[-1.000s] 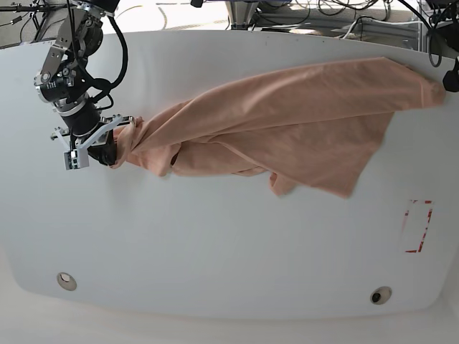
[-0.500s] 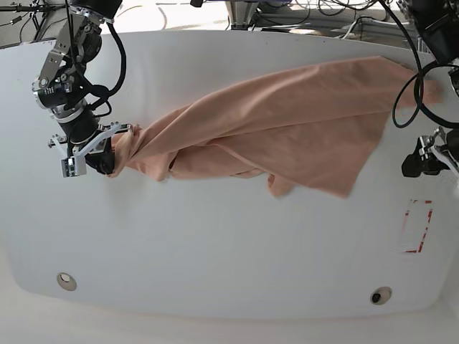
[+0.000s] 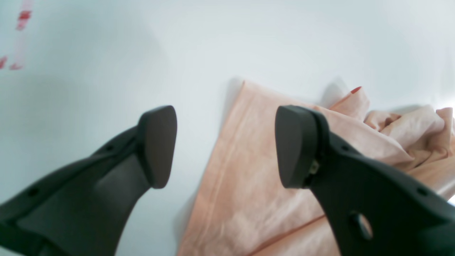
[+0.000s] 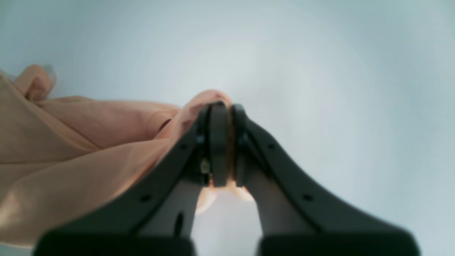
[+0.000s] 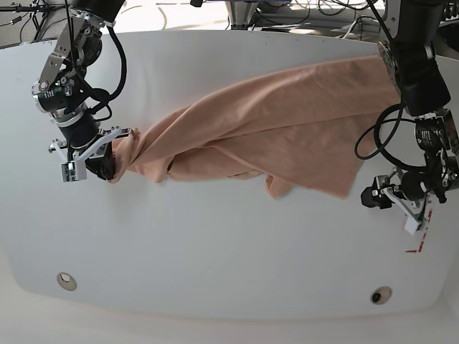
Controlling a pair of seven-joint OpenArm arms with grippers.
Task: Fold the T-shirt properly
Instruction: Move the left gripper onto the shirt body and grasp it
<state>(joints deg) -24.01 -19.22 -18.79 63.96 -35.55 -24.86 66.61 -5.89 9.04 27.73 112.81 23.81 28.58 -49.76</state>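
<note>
The right gripper (image 5: 100, 161) is clamped tight on a bunched end of the T-shirt (image 5: 280, 122) at about nine o'clock on the white table (image 5: 215, 244); cloth bulges between its closed tips in the right wrist view. The left gripper (image 5: 384, 195) hangs near four o'clock with its jaws spread and nothing between them, just beside the shirt's lower corner (image 5: 348, 188).

The shirt lies on the far half of the table, twisted rather than flat. Its long axis runs from the pinched end at nine o'clock up toward roughly two o'clock, where the broad part fans out and passes under the left arm (image 5: 412, 68). Which end is collar and which hem cannot be told.

The likely risks: more pulling by the right gripper alone would probably rope the fabric tighter and drag it off line. If the left gripper closes on a doubled layer at the hem (image 3: 227, 149), the shirt may not spread flat.
</note>
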